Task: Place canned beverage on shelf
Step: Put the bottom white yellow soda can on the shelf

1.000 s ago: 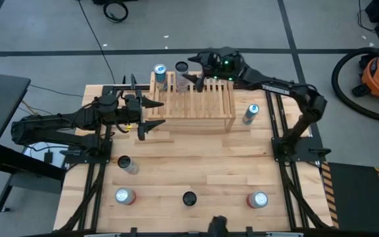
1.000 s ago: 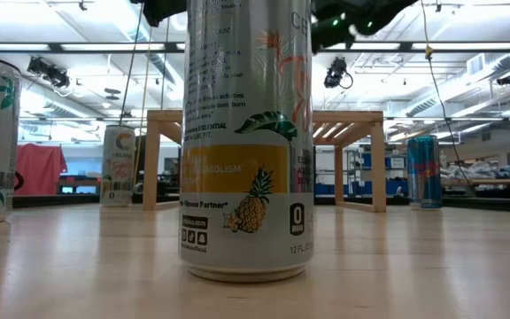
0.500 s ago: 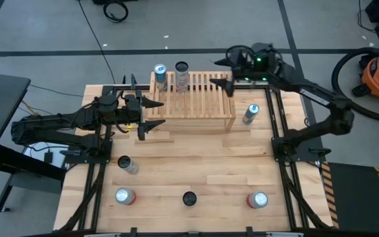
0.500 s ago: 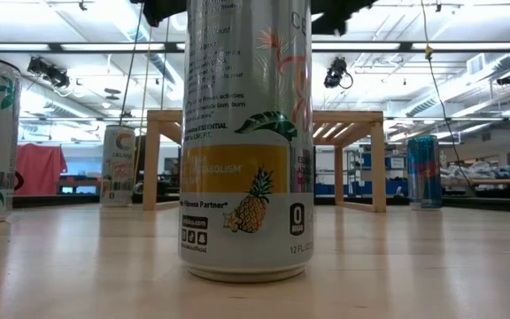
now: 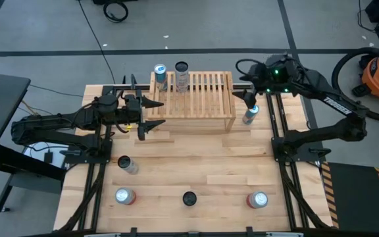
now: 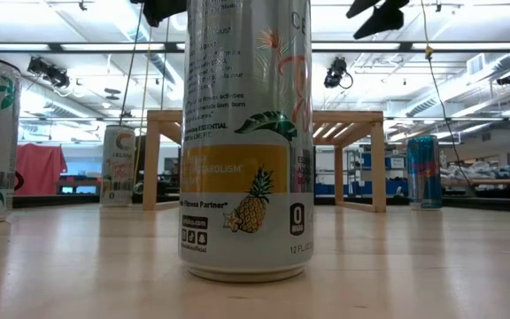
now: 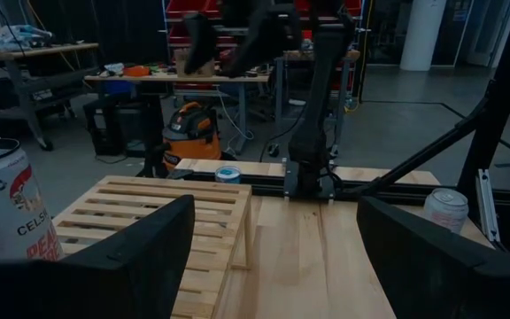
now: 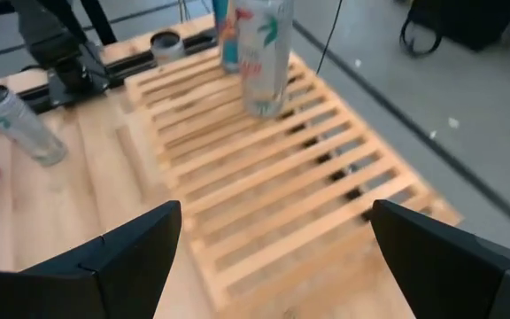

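At the far middle of the desk [image 5: 176, 164] stands the shelf [image 5: 199, 99], its slats running near to far. On its far left end stand two cans: a tall pale can [image 5: 181, 76] and, just left of it, a blue-topped can [image 5: 160, 74]. The rest of the slats are bare.

My right gripper [image 5: 250, 99] hangs just off the shelf's right edge, fingers wide apart and holding nothing; right below and beside it a blue can [image 5: 249, 114] stands on the desk, close to the shelf's right side. From my right wrist I look back across the slats to the two cans at the other end.

My left gripper [image 5: 149, 115] waits at the shelf's left side, near its front corner, fingers apart and empty too.

Nearer on the desk, well apart from the shelf, stand four more cans: a silver can [image 5: 126, 164] on the left, and along the near edge a red can [image 5: 124, 195] at left, a dark-topped can [image 5: 189, 197] in the middle and a red-sided can [image 5: 258, 199] at right.
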Controlling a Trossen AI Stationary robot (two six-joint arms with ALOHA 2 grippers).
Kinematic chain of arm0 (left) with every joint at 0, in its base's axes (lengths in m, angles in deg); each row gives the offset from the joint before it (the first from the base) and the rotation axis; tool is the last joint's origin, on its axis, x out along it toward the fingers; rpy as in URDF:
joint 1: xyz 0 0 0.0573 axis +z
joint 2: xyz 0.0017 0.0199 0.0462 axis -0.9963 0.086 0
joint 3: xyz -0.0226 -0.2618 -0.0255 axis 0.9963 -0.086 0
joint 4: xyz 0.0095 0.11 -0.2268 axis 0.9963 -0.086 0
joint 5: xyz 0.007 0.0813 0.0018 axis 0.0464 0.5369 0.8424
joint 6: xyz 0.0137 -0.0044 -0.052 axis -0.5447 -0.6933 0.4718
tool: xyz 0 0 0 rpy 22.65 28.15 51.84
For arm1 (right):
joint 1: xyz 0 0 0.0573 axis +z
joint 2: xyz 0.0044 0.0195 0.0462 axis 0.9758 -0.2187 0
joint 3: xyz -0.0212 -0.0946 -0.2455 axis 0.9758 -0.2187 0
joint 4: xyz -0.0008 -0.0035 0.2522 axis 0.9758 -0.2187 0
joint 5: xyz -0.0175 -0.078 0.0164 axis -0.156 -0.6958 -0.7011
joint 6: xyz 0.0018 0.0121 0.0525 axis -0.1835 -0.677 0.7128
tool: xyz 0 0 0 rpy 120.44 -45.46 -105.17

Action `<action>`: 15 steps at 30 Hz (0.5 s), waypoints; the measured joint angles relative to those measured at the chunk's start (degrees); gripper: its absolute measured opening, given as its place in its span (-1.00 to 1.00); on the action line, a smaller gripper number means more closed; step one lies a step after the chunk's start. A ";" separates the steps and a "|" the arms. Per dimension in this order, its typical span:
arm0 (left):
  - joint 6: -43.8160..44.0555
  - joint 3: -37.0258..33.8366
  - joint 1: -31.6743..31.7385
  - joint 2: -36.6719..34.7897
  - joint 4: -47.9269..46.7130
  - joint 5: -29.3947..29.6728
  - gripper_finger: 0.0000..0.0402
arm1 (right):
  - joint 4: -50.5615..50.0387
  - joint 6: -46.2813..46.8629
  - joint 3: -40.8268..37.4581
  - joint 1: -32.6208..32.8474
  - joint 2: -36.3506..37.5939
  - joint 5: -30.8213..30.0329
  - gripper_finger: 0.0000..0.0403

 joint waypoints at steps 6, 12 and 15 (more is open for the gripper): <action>0.09 0.00 0.00 0.00 0.00 -0.02 0.58 | -3.25 6.01 0.00 8.53 0.72 -2.85 0.89; 1.80 0.00 0.00 0.00 0.00 -0.02 0.58 | -3.20 11.87 0.00 19.90 0.44 -7.84 0.89; 3.13 0.00 0.00 0.00 0.00 -0.02 0.58 | -3.19 14.53 0.00 26.15 -0.42 -10.51 0.89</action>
